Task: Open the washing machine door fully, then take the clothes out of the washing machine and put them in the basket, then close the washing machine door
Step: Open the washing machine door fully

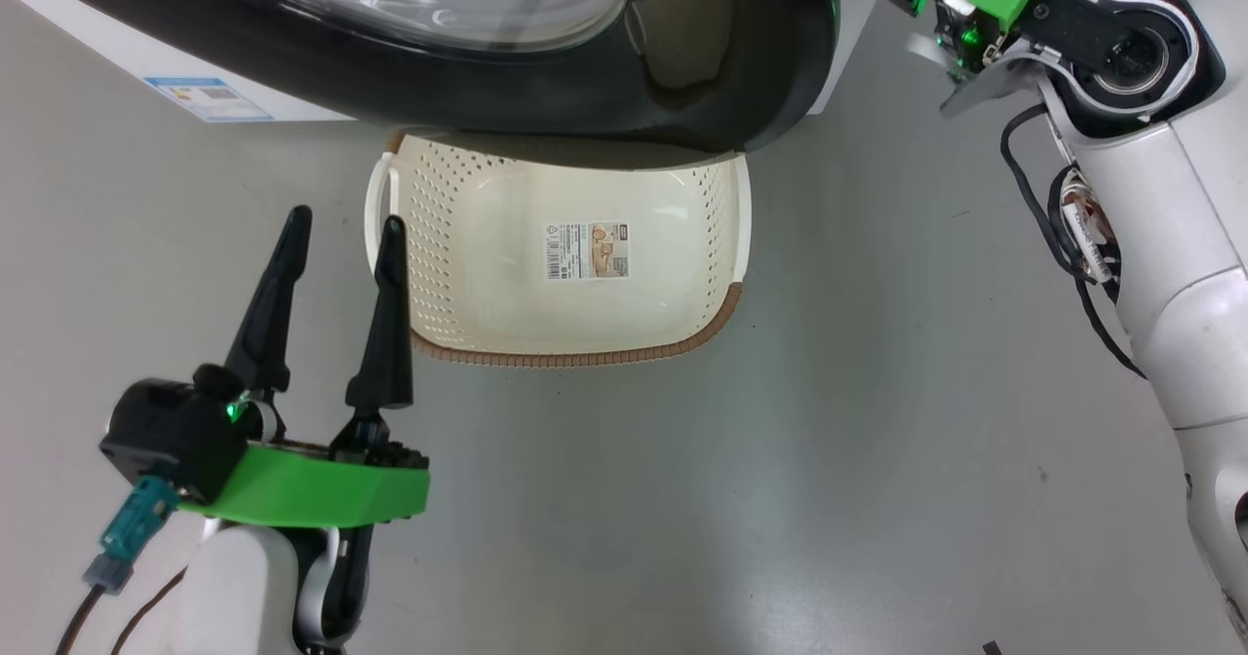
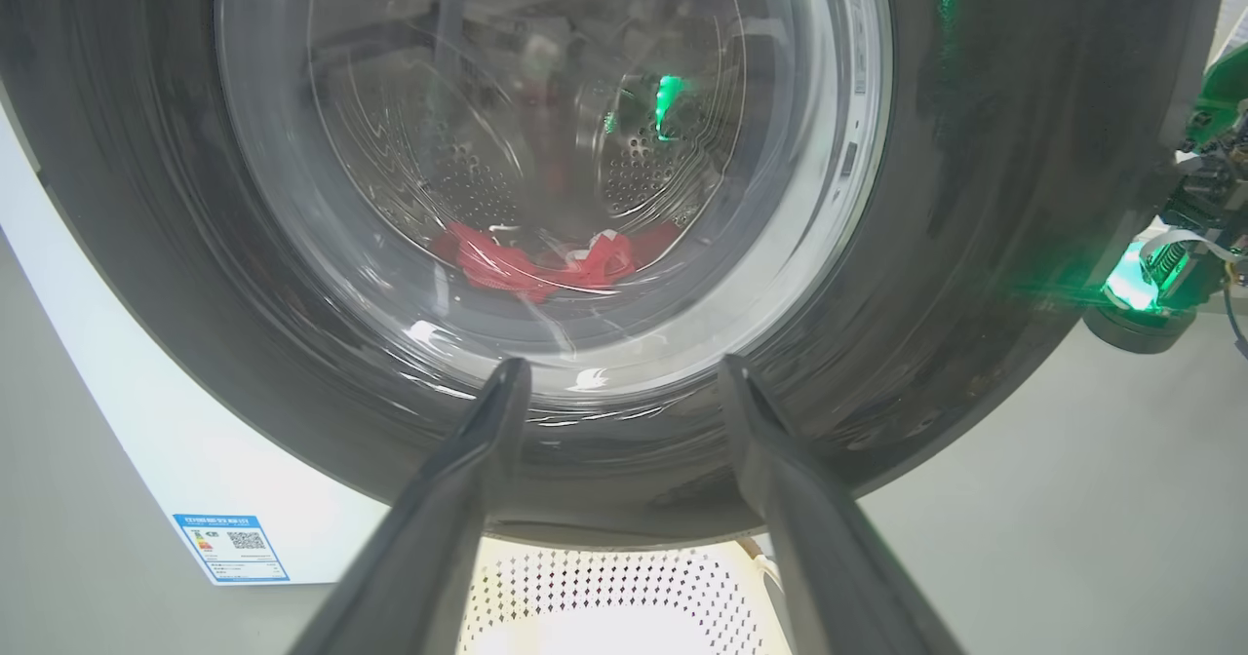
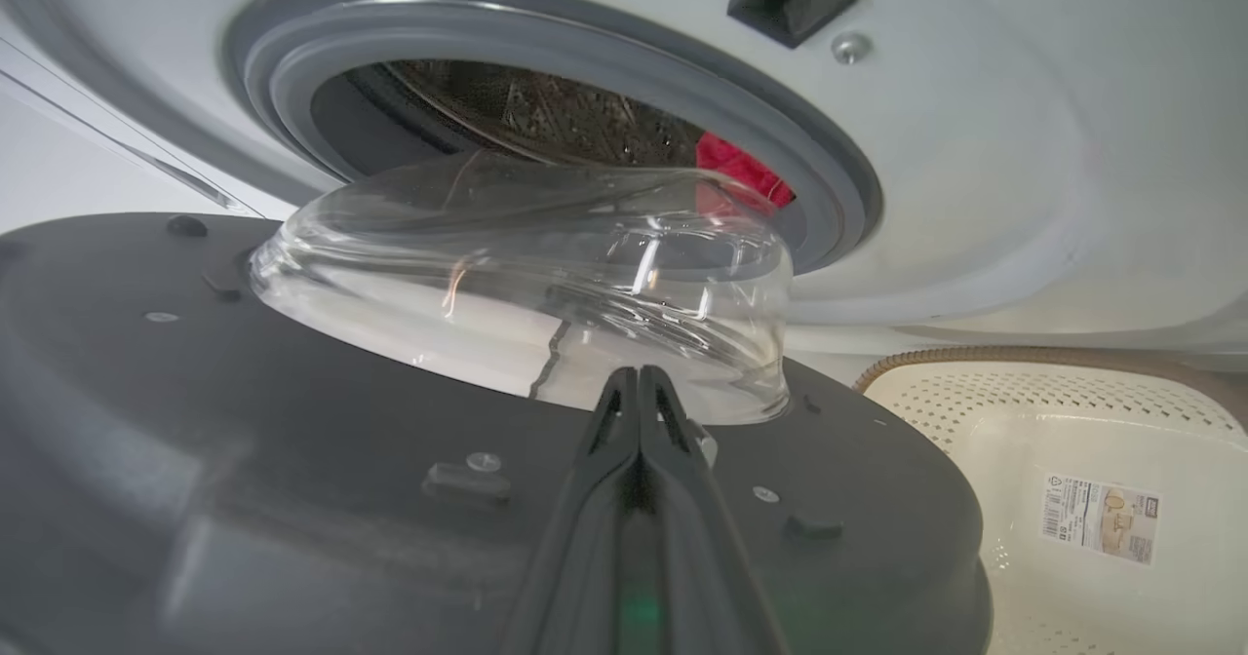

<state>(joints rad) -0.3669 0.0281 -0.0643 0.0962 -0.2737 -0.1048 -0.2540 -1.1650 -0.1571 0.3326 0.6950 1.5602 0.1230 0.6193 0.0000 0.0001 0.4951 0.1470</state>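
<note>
The washing machine door (image 3: 195,392) stands partly open, its inner face and clear glass bowl toward my right gripper (image 3: 639,374). That gripper is shut with nothing in it, and its tips lie on the door's inner face at the base of the bowl. Behind it, red clothes (image 3: 741,163) lie in the drum of the washing machine (image 3: 975,148). My left gripper (image 1: 345,218) is open and empty, left of the basket (image 1: 575,356) and below the door (image 1: 682,80). In the left wrist view the clothes (image 2: 546,260) show through the door's window (image 2: 546,148).
The cream basket (image 3: 1072,411) sits on the grey floor under the door, with a paper label on its bottom. My right forearm (image 1: 1160,197) crosses the upper right. A blue sticker (image 1: 210,97) marks the machine's white front. Bare floor (image 1: 780,499) lies in front of the basket.
</note>
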